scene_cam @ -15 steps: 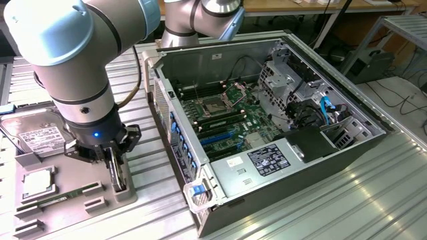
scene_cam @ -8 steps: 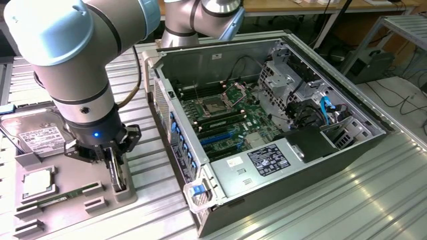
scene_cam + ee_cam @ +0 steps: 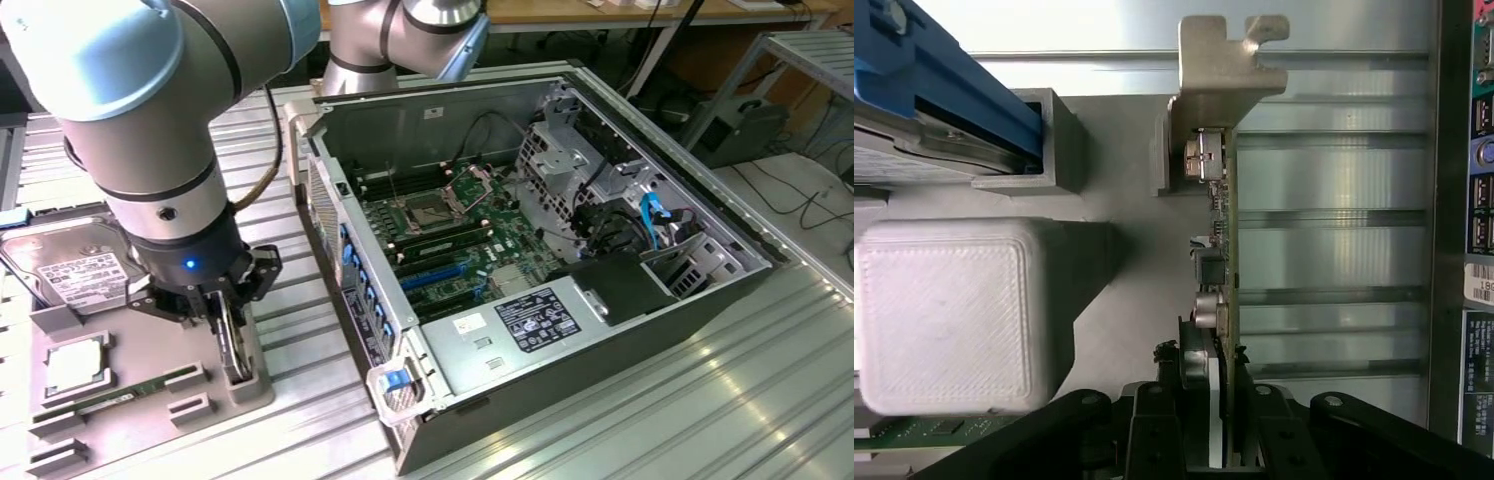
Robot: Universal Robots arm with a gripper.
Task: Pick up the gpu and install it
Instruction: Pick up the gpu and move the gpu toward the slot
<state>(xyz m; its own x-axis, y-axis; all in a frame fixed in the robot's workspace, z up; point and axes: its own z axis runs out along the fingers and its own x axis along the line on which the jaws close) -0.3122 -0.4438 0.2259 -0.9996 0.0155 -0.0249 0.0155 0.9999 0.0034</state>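
Observation:
The gpu point(image 3: 239, 352) stands on edge in a slot at the corner of a grey holder tray point(image 3: 160, 425), at the exterior view's left of the open computer case point(image 3: 350, 215). My gripper point(image 3: 230, 322) is lowered straight onto it. In the wrist view the gpu point(image 3: 1231, 225) shows edge-on, a thin green board with a silver end bracket point(image 3: 1222, 75) at its far end. My gripper point(image 3: 1209, 425) has its black fingers point(image 3: 1170, 410) pressed against both faces of the card, shut on it. The card still sits in the tray.
A hard drive point(image 3: 74, 268), a processor point(image 3: 78, 365) and a RAM stick point(image 3: 120, 397) lie on the same tray. Inside the case lies the motherboard point(image 3: 447, 235). The case's port panel point(image 3: 1480, 180) stands well off to the right of the card. A white block point(image 3: 949, 320) rises on the tray.

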